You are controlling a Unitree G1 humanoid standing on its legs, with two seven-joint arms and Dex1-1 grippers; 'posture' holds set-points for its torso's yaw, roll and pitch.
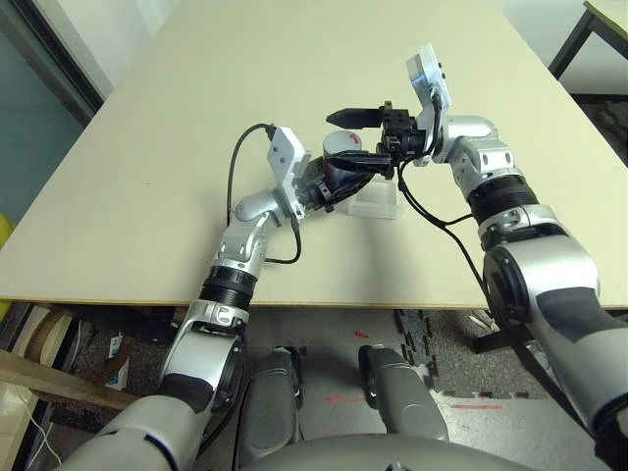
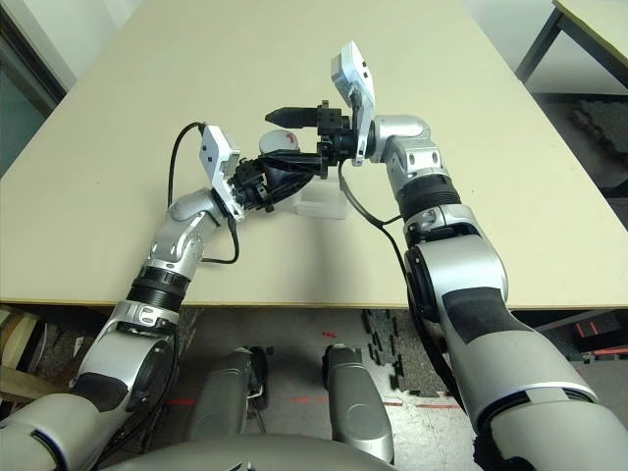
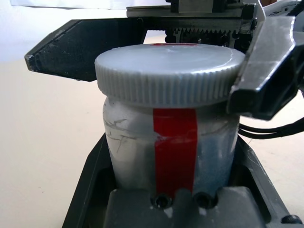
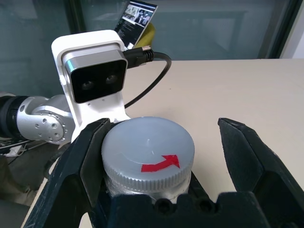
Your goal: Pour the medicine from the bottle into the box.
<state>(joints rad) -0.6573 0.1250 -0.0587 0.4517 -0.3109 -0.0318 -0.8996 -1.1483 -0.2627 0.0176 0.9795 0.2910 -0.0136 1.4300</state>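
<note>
Bottle (image 3: 128,152): Our left gripper (image 1: 351,183) squeezes it tight, with the cap (image 4: 148,137) on top. We think we hold it so it can't spin while we twist.
Right gripper (image 4: 165,124): We have its fingers wide apart, at 3 o'clock from the bottle. One is right by the cap and the other is away from it, so we don't grip the cap. We think it is there to turn it.
Box (image 1: 375,210): It sits on the table (image 1: 196,226) at 5 o'clock from the bottle, maybe so it is close for pouring.
Medicine: We guess it is inside the bottle.
Marks: We see a red arrow (image 4: 160,164) on the cap and a red stripe (image 3: 175,147) down the bottle.
Words: We can't read the tiny print on the dark card (image 4: 135,21), and we can't tell any brand.
</note>
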